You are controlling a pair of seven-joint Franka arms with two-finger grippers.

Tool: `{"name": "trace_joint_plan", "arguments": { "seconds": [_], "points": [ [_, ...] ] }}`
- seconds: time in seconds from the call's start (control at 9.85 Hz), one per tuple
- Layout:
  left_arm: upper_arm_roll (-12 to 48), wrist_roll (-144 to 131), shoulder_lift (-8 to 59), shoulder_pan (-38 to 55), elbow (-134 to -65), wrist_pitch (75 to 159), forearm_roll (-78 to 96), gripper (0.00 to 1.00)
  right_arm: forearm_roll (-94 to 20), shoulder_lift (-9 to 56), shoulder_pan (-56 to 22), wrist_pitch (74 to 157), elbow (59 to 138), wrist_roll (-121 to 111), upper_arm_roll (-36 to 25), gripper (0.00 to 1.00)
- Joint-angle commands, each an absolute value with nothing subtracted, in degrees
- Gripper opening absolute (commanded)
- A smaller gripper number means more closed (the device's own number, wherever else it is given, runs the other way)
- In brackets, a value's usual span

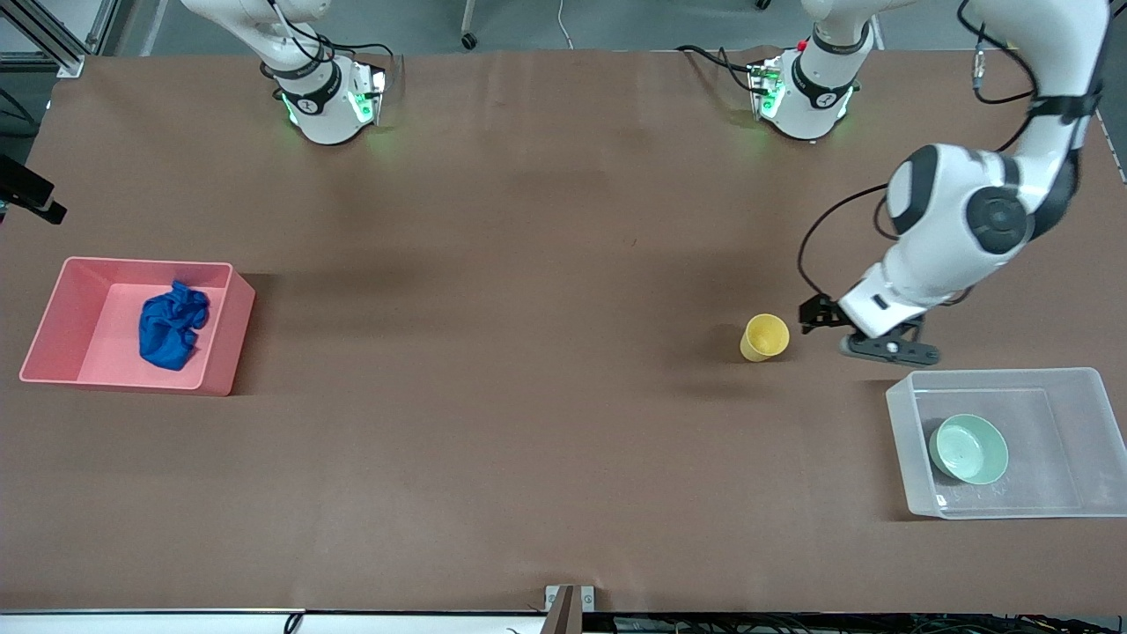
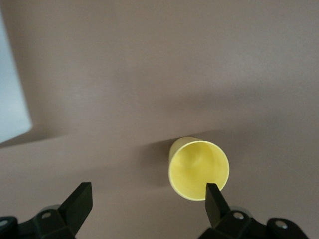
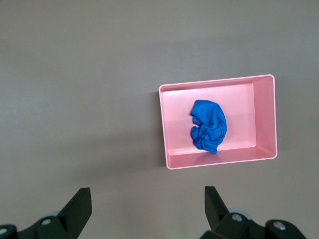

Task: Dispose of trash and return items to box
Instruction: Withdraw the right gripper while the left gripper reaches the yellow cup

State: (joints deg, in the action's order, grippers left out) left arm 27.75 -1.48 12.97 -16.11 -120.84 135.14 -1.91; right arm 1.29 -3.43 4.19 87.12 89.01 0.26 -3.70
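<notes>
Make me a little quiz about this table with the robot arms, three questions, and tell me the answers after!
1. True or false: the blue wad lies in the pink bin.
2. Which thing is in the clear box? A) the yellow cup B) the green bowl C) the blue wad
3. Fill in: the left gripper is open beside the ____, which stands on the table.

Key
1. True. The right wrist view shows it there too, with the right gripper open high above.
2. B. The green bowl sits inside it.
3. Yellow cup; it is upright, outside the box, both fingers higher than its rim.
</notes>
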Motion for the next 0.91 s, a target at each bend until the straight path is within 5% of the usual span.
{"name": "trace_joint_plan", "arguments": {
  "seconds": [0.0, 0.2, 0.51, 0.61, 0.81],
  "points": [
    [28.5, -1.9, 17.5, -15.2, -125.3, 143.4, -2.2, 1.0, 1.9, -4.6, 4.7, 87.5, 89.9, 0.8, -3.2, 1.0],
    [28.5, -1.8, 21.3, -14.6, -126.1, 147.3, -3.0, 0.92, 1.9, -4.6, 4.7, 87.5, 89.9, 0.8, -3.2, 1.0],
    [28.2, -1.5, 24.6, -13.6, -125.2, 150.1, -3.1, 0.18, 1.8, -4.6, 4.7, 87.4, 89.9, 0.8, -3.2, 1.0],
    [28.2, -1.7, 25.7, -13.6, -124.6, 150.6, -5.5, 0.05, 1.8, -4.6, 4.7, 87.5, 89.9, 0.8, -3.3, 1.0],
    [28.0, -1.7, 26.0, -14.1, -124.1, 150.5, -9.0, 0.0, 1.8, -4.6, 4.5, 87.5, 89.8, 0.8, -3.2, 1.0]
  ]
}}
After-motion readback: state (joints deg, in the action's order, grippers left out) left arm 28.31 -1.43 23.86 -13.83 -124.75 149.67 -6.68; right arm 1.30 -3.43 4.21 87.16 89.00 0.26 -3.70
